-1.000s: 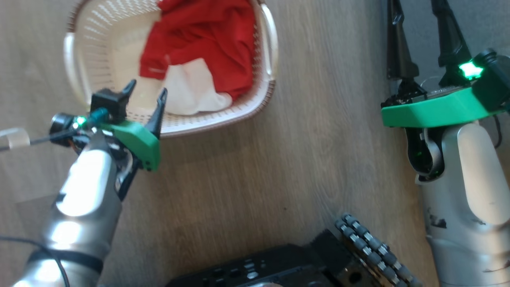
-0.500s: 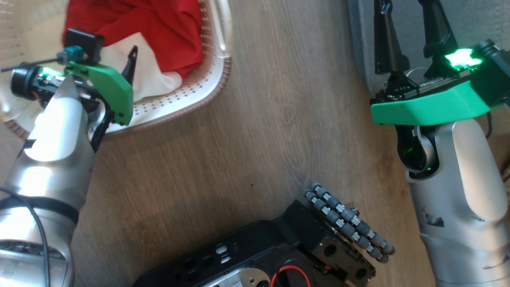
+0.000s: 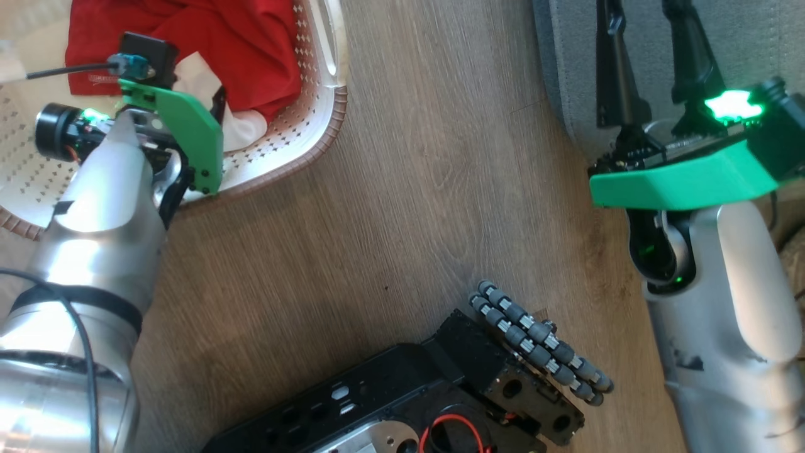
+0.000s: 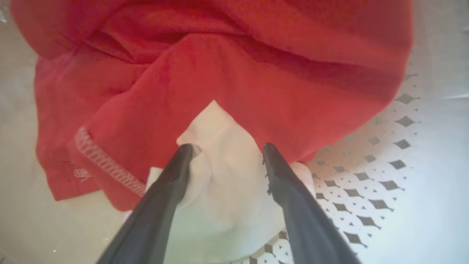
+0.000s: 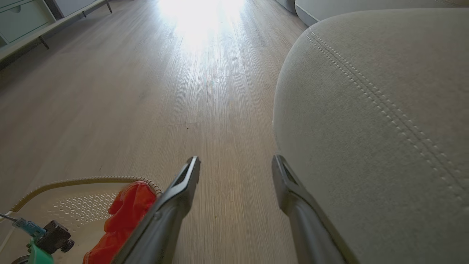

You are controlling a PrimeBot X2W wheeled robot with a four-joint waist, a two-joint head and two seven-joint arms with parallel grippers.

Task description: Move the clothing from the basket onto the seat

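Clothing [image 4: 220, 73]: crumpled red heap inside the basket [image 3: 314, 126], bunched against the basket wall on the side toward the seat [image 5: 366, 91].

Your left gripper [image 4: 227, 146]: jaws spread wide, nothing clamped. It reaches down into the basket, and a white panel [image 4: 223, 190] of the clothing lies between the two fingers. One fingertip [image 4: 185, 150] touches the folded edge of that panel. You cannot tell whether the other makes contact.

Your right gripper [image 5: 236, 159]: jaws also wide apart, empty, held above the wood floor [image 5: 146, 91] just beside the seat's rounded corner.

Orientation: in the left wrist view the heap spreads wider than it is tall. The white panel lies on top of the red. A zigzag-stitched hem [image 4: 106, 161] runs on a diagonal at lower left. The rest is too rumpled to give you a single long axis.
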